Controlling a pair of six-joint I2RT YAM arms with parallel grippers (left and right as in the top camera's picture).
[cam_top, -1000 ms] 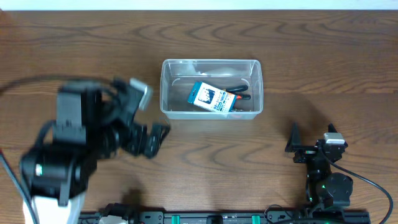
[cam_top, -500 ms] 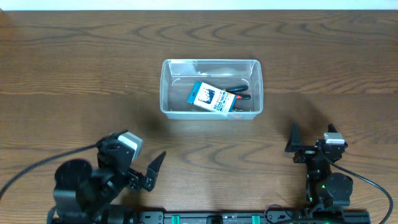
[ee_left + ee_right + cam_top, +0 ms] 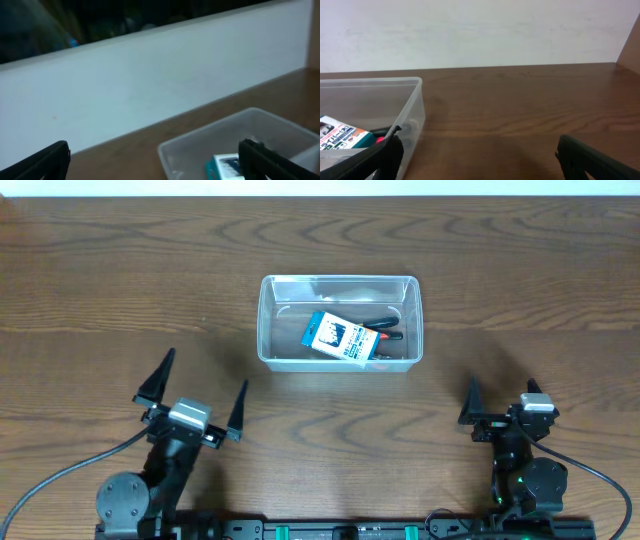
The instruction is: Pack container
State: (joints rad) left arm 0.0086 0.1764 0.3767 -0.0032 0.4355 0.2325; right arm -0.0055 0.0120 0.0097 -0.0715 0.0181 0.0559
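The clear container (image 3: 264, 320) stands mid-table, holding a blue-and-white box (image 3: 345, 338) and a tool with red and black handles (image 3: 386, 330). Near the front edge, left of the container, my left gripper (image 3: 209, 366) is open and empty, its fingers pointing toward the far side. In the left wrist view the container (image 3: 200, 142) and box (image 3: 226, 165) lie ahead of the left gripper (image 3: 154, 146). My right gripper (image 3: 500, 385) is open and empty at the front right. Its wrist view has the container's wall (image 3: 415, 107) and the box (image 3: 337, 135) left of the right gripper (image 3: 479, 140).
Brown wooden table (image 3: 120, 270) all round the container. A white wall (image 3: 480, 30) runs along the far edge. Arm bases and cables (image 3: 60, 480) sit at the front edge.
My left arm has drawn back from beside the container's left end to the front edge and is still moving with its fingers spread. The right arm and the container's contents have not moved.
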